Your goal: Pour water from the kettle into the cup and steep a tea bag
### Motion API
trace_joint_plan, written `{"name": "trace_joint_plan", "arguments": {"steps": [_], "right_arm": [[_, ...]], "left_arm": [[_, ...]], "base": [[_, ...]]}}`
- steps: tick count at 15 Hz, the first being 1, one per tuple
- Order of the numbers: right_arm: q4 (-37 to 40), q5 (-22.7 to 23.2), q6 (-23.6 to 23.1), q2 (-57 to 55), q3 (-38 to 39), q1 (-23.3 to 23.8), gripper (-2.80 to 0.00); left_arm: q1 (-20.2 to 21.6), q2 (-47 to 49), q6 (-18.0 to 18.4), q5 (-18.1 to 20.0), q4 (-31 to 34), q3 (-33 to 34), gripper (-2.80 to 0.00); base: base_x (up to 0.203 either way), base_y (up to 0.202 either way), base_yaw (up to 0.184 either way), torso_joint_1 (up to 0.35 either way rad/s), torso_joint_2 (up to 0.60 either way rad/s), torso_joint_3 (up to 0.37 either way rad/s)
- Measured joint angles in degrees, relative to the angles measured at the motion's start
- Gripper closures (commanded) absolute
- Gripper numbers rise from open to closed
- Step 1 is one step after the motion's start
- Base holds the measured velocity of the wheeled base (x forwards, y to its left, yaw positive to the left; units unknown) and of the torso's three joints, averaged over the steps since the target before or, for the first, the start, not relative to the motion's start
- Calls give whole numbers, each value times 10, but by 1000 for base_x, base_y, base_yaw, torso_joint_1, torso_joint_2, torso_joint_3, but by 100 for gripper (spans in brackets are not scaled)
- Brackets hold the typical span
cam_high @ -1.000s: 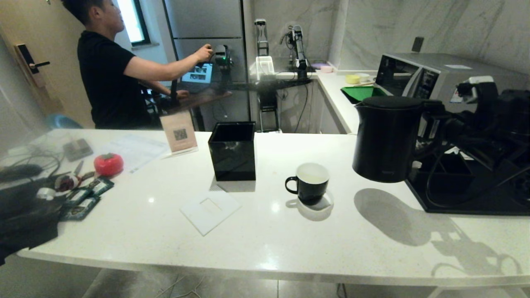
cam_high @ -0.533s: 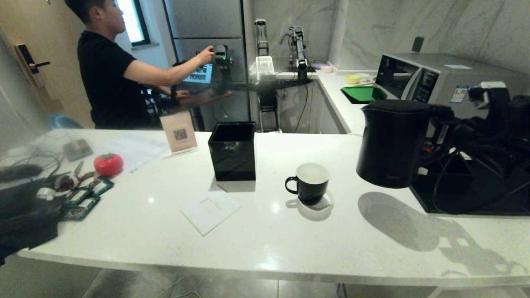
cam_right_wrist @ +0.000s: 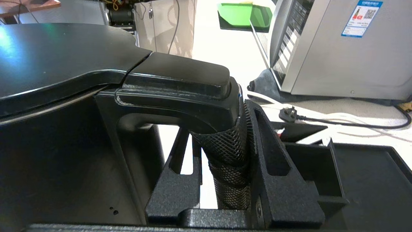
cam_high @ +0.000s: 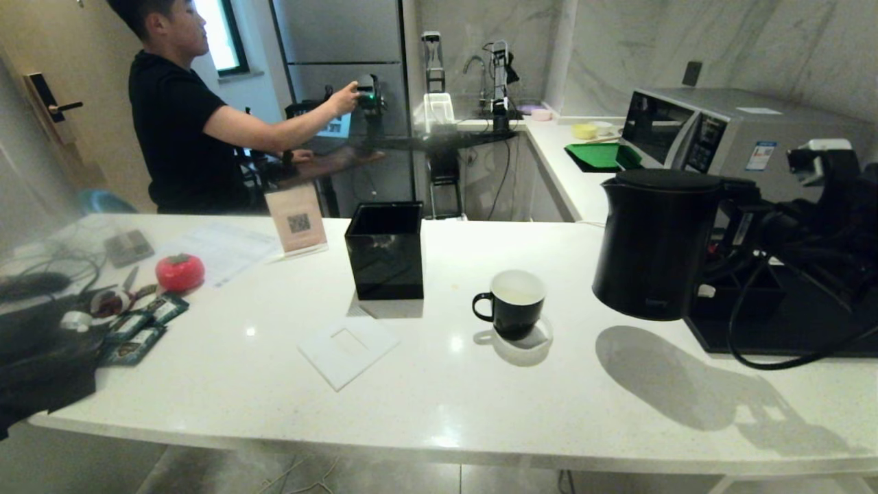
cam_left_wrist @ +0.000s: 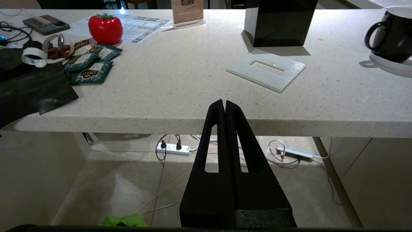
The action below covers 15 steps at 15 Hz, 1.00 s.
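The tall black kettle [cam_high: 651,243] hangs upright just above the white counter [cam_high: 446,405], by the left edge of the black tray [cam_high: 789,333]. My right gripper [cam_high: 744,230] is shut on its handle; the right wrist view shows the meshed handle [cam_right_wrist: 225,151] clamped between the fingers [cam_right_wrist: 273,154]. The black cup [cam_high: 511,302], white inside, stands on a small coaster to the kettle's left, handle pointing left. The cup [cam_left_wrist: 392,35] also appears in the left wrist view. My left gripper [cam_left_wrist: 224,103] is parked, shut and empty, below the counter's front edge. The wrapped tea bags are at the far left.
A black square box [cam_high: 384,250] stands behind and left of the cup, with a white ribbed tile [cam_high: 348,350] in front of it. Foil sachets [cam_high: 137,329] and a red tomato-shaped object [cam_high: 180,272] lie far left. A microwave [cam_high: 720,130] is behind the tray. A person [cam_high: 178,123] works at the back.
The kettle has moved right and a little lower in my right gripper, away from the cup and toward the tray. The person's arm shifted slightly.
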State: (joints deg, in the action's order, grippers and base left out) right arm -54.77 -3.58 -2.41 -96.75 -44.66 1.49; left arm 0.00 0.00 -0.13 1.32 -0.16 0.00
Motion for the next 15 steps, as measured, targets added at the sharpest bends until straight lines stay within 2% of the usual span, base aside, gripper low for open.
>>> {"name": "trace_joint_plan", "arguments": {"steps": [11,15], "right_arm": [[-4,-2,9,27,31,5,0],[-44,-2,13,29,54,8,0]], "left_arm": [[0,0,0,0,0,0,0],[0,0,0,0,0,0,0]], "base": [[0,0,0,0,0,0],[0,0,0,0,0,0]]}}
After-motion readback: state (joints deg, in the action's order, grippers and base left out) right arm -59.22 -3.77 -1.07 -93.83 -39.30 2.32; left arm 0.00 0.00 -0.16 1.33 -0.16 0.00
